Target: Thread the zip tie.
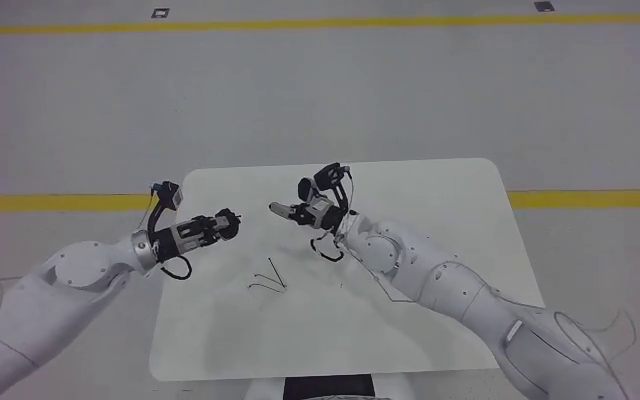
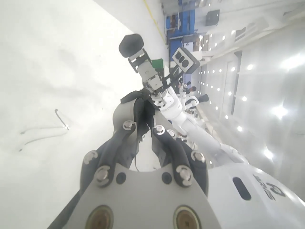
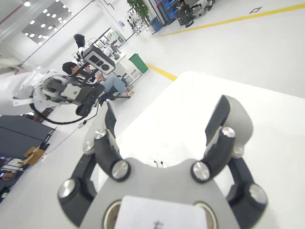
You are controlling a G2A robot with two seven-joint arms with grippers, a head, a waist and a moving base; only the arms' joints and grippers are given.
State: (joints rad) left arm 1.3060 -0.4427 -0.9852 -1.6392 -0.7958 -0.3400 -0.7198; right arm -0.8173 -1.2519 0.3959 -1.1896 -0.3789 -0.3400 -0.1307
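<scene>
Holding left gripper (image 2: 142,97) pressed together and right gripper (image 3: 166,107) spread, we find the zip tie (image 1: 277,278) between them, nearer us.

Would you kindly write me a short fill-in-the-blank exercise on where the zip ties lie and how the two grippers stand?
1. The zip ties lie loose on the white ____, held by neither gripper.
2. The right gripper is ____, with nothing between its fingers.
3. The left gripper is ____, its fingers pressed together.
Missing words: table; open; shut.
</scene>
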